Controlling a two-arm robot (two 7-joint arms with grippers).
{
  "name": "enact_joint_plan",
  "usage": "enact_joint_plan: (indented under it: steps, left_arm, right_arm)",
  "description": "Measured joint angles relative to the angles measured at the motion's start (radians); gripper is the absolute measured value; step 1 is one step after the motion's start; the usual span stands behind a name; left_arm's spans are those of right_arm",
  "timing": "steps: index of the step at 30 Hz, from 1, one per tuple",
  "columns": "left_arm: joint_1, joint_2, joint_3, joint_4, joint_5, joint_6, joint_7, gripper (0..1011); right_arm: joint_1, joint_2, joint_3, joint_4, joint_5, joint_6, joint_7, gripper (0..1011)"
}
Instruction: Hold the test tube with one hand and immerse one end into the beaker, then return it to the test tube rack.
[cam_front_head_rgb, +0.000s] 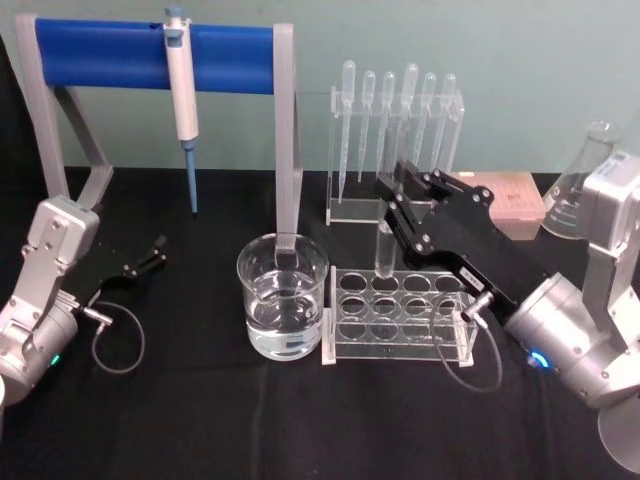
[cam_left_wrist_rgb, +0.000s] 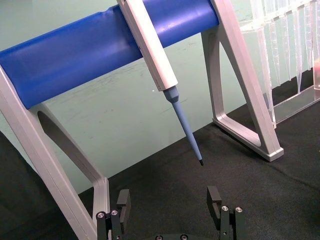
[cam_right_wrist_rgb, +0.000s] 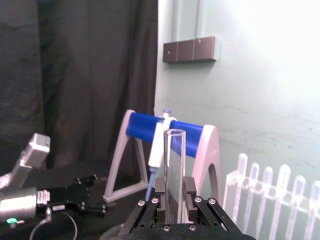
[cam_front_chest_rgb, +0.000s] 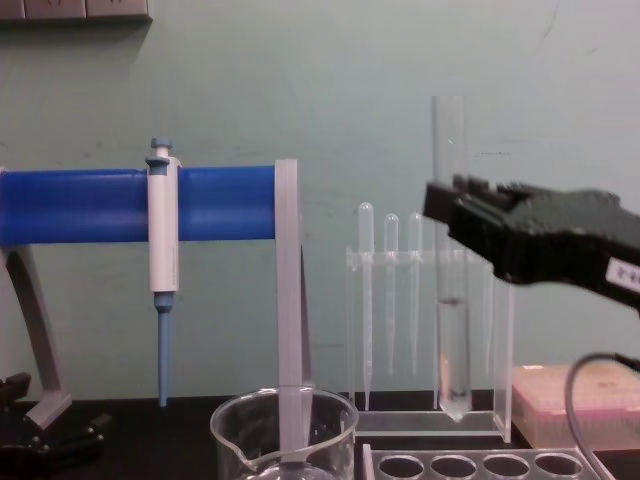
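above rack (cam_front_head_rgb: 398, 315), right of beaker (cam_front_head_rgb: 282, 296), i see my right gripper (cam_front_head_rgb: 389, 207) with fingers clamped on test tube (cam_front_chest_rgb: 451, 300), tube upright, rounded end hanging clear of rack holes, some liquid in lower part. beaker with water stands left of rack, tube no longer over it. my judgement: lift, dip done; only return to rack remains. left gripper (cam_front_head_rgb: 152, 254) parked far left on table, fingers (cam_left_wrist_rgb: 215, 199) spread, holding nothing, near pipettor (cam_front_head_rgb: 184, 95) stand.
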Motion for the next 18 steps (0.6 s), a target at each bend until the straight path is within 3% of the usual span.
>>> enact_joint_plan:
  steps: [12,18]
  left_arm:
    - [0.0,0.0,0.0,0.0,0.0,0.0,0.0,1000]
    - [0.0,0.0,0.0,0.0,0.0,0.0,0.0,1000]
  right_arm:
    - [-0.031,-0.043,0.021,0.107,0.012,-0.094,0.019,225]
    - [-0.038,-0.056,0.025,0.133,0.021,-0.108,0.031,226]
